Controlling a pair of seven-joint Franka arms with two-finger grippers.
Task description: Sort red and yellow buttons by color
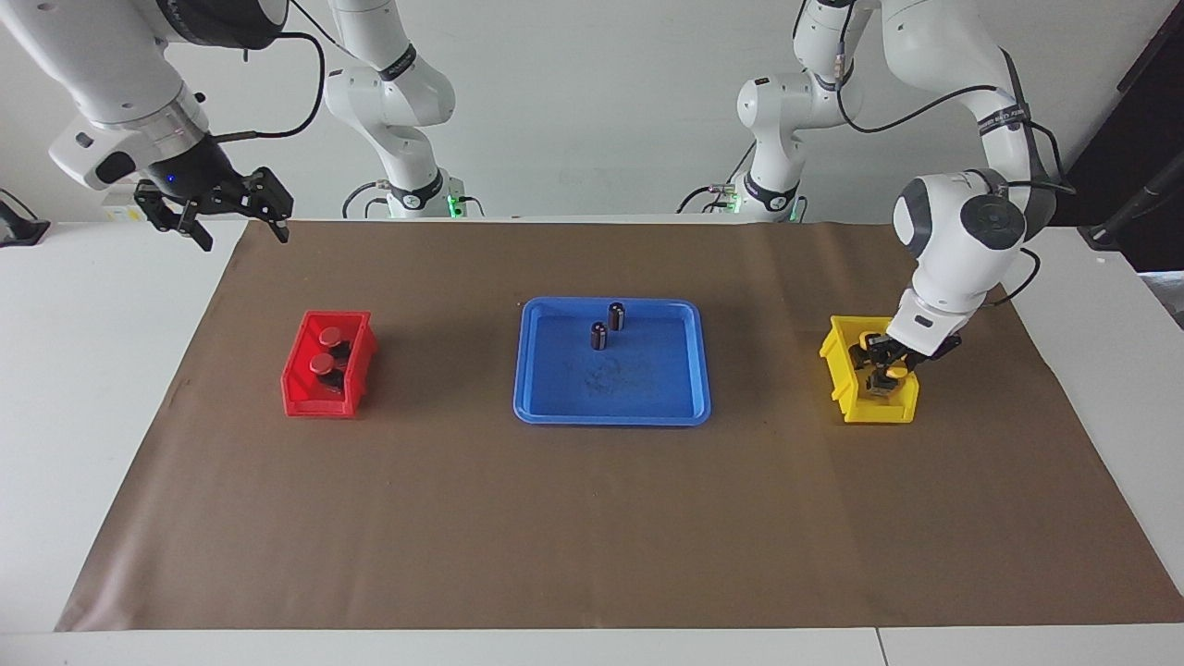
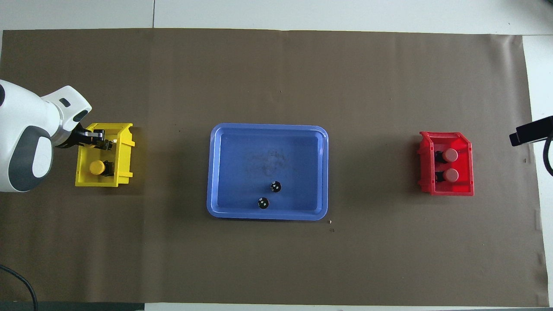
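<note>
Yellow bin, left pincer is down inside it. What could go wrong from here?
1. The left pincer sits low in the small yellow plastic bin; lifting out, it may snag the wall and drag the bin.
2. It may knock the yellow-capped button already lying there.

At the left of the overhead view the left arm's casing [image 2: 26,142] runs off the frame's edge and covers part of the yellow bin [image 2: 123,149]; one yellow button [image 2: 96,167] shows there, and whether a second lies under the left pincer [image 2: 103,142] cannot be told. At the right edge only a dark sliver of the right pincer [image 2: 530,134] shows
</note>
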